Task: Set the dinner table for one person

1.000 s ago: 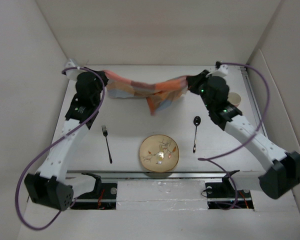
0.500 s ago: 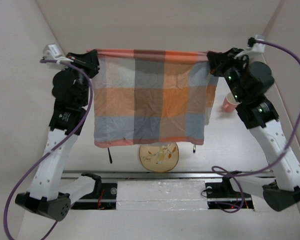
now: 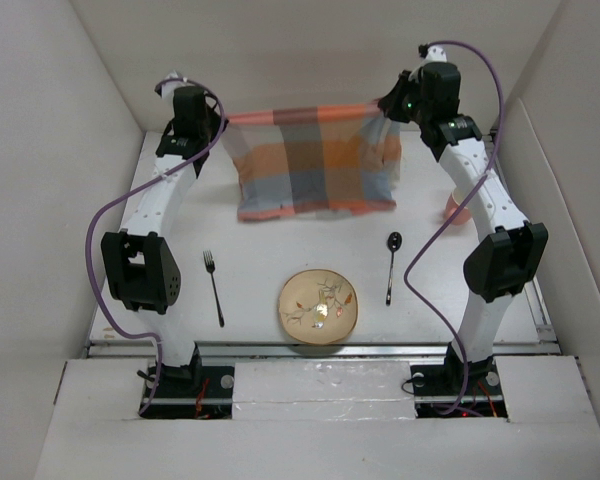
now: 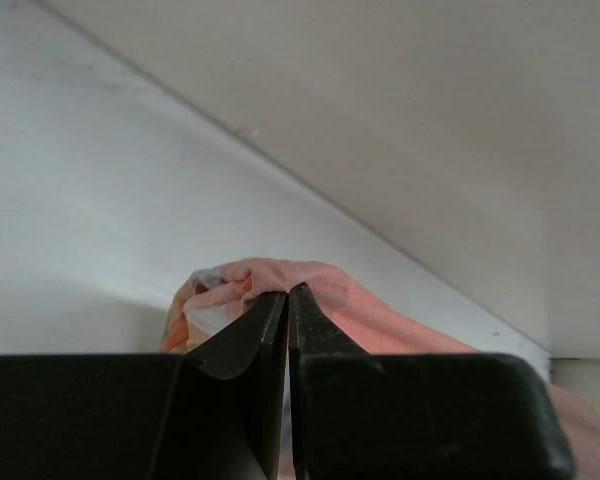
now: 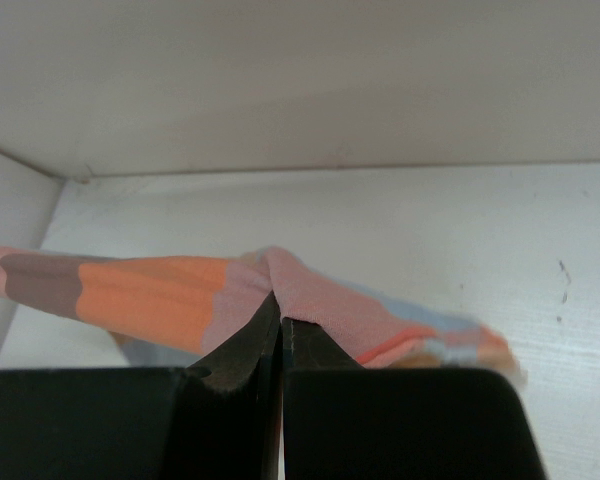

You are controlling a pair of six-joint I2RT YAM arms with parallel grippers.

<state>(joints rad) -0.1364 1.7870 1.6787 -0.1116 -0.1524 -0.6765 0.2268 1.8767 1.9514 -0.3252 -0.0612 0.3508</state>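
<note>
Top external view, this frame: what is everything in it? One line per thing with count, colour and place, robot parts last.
table: one, white, walled, under everything
rail: one, metal, along the table's near edge
placemat: one, orange, blue and grey checks, held up by two corners over the far side
plate: one, cream with a leafy pattern, near centre
fork: one, dark, left of the plate, apart from it
spoon: one, dark, right of the plate, apart from it
cup: one, pink, far right, partly hidden behind the right arm
left arm, right arm: two, white and black, reaching far
left tool: shut on one placemat corner
right tool: shut on the other corner
</note>
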